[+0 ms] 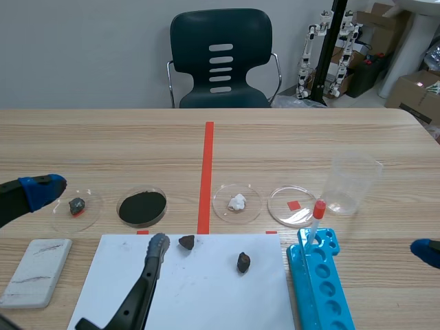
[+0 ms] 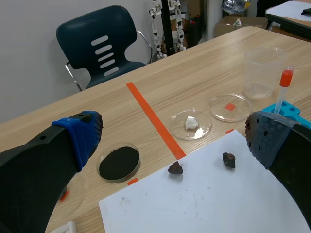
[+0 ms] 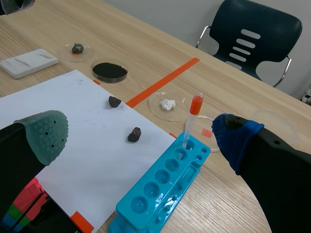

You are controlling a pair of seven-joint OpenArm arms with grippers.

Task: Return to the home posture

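As both hang over the tabletop [image 1: 309, 137], the left jaws gape empty before the white sheet [image 2: 204, 204], the right jaws likewise before the blue rack [image 3: 146, 201].

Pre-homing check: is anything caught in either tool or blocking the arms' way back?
Nothing visible. The left tool and right tool are both open and empty. The nearest upright thing is the red-capped tube in the blue rack, ahead of the right tool and apart from it.
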